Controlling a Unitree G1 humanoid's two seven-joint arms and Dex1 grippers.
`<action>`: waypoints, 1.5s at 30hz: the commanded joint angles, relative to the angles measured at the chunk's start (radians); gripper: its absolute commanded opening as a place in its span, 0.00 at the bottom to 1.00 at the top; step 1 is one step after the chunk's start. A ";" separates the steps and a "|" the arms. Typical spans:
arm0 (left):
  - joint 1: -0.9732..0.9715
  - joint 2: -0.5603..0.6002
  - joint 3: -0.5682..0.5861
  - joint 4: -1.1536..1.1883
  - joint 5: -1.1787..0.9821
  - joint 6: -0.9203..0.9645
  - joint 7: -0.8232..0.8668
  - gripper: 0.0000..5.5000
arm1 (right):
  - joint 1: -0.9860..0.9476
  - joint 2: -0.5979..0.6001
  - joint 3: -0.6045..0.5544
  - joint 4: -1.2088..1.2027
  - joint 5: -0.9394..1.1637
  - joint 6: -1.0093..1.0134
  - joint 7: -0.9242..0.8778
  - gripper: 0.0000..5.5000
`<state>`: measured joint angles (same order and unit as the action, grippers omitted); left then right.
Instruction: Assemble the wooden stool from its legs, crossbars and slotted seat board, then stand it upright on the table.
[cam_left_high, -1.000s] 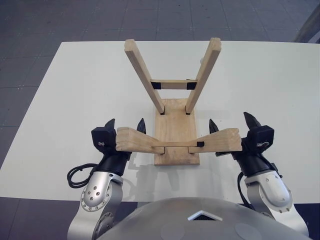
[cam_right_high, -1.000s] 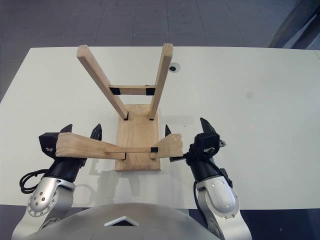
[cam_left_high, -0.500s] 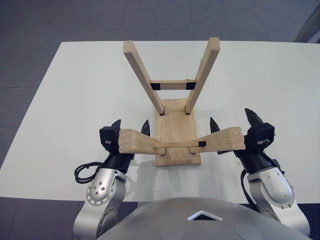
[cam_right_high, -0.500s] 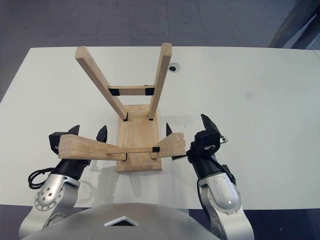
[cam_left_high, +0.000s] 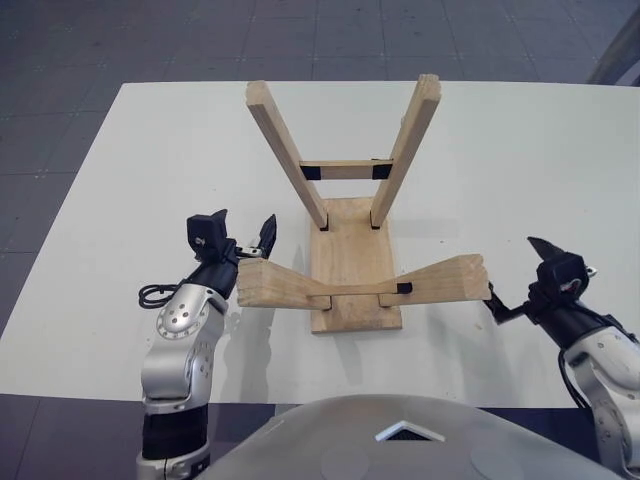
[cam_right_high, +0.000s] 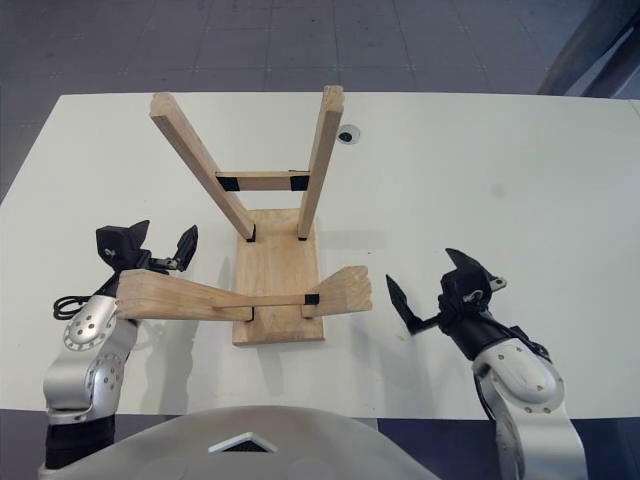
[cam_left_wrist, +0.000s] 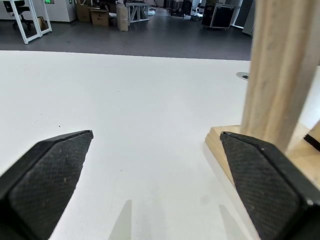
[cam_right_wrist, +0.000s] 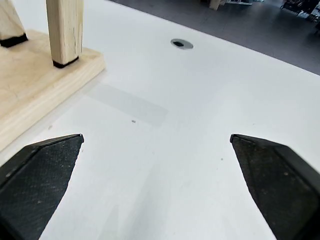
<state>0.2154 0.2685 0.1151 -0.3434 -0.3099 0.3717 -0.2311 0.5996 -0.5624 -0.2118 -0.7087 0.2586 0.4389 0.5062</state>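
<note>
Between the left tool (cam_left_high: 242, 228) and right tool (cam_left_high: 513, 272), the stool (cam_left_high: 350, 250) stands inverted.

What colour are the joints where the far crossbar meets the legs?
The joints are black, set against pale natural wood; they show best in the left eye view.

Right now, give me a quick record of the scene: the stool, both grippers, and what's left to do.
Stool: upside down, seat board flat on the table, both leg pairs pointing up, a crossbar in each
Left gripper: open, beside the near left leg, not gripping
Right gripper: open, apart from the near right leg
Left to do: stand it upright
</note>
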 joint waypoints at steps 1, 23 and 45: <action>-0.074 0.057 -0.033 0.103 0.038 -0.072 -0.099 0.86 | 0.041 -0.085 -0.008 -0.011 0.010 -0.025 0.116 1.00; -0.732 0.046 -0.169 1.167 0.496 -0.422 0.204 0.86 | 0.121 -0.190 0.215 -0.193 -0.067 -0.098 0.270 1.00; -0.746 0.023 -0.176 1.439 0.357 -0.871 -0.401 0.86 | 0.013 -0.185 0.502 -0.017 -0.419 -0.067 0.110 1.00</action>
<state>-0.5359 0.2843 -0.0462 1.0926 0.0254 -0.4988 -0.6240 0.6132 -0.7506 0.2643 -0.7709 -0.1176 0.3502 0.6251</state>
